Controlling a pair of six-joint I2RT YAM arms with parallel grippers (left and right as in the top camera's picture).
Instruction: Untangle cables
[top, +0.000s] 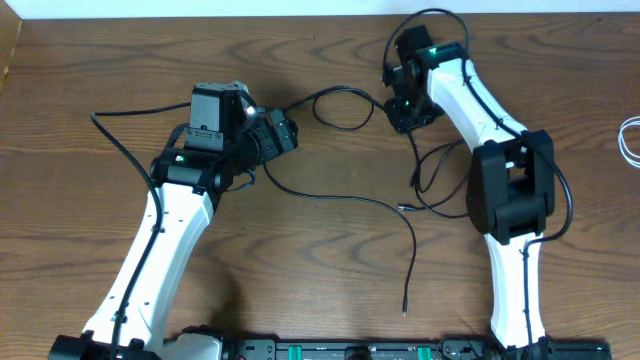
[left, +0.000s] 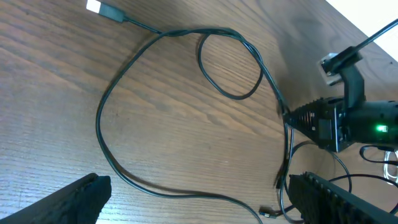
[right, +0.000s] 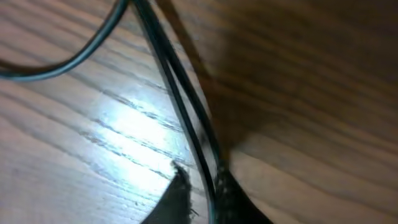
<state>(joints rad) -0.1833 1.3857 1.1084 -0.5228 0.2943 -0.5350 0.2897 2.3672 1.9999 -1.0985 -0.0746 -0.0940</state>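
Two thin black cables lie crossed on the wooden table. One black cable (top: 345, 96) loops between the two grippers; in the left wrist view its loop (left: 231, 62) ends in a light plug (left: 94, 7). The other black cable (top: 340, 198) trails toward the front, its end away from the plug (top: 404, 309). My right gripper (top: 404, 114) is down at the table, shut on a black cable strand (right: 180, 106); two strands run side by side up from its fingertips (right: 177, 196). My left gripper (top: 288, 134) hovers open over the cable, fingers (left: 68, 202) wide apart. A white cable (top: 628, 140) lies at the right edge.
The right gripper (left: 323, 121) with its green light shows in the left wrist view, close to the looped cable. Thick black arm wires hang around the right arm (top: 510, 190). The table's back edge (top: 300, 14) meets a white wall.
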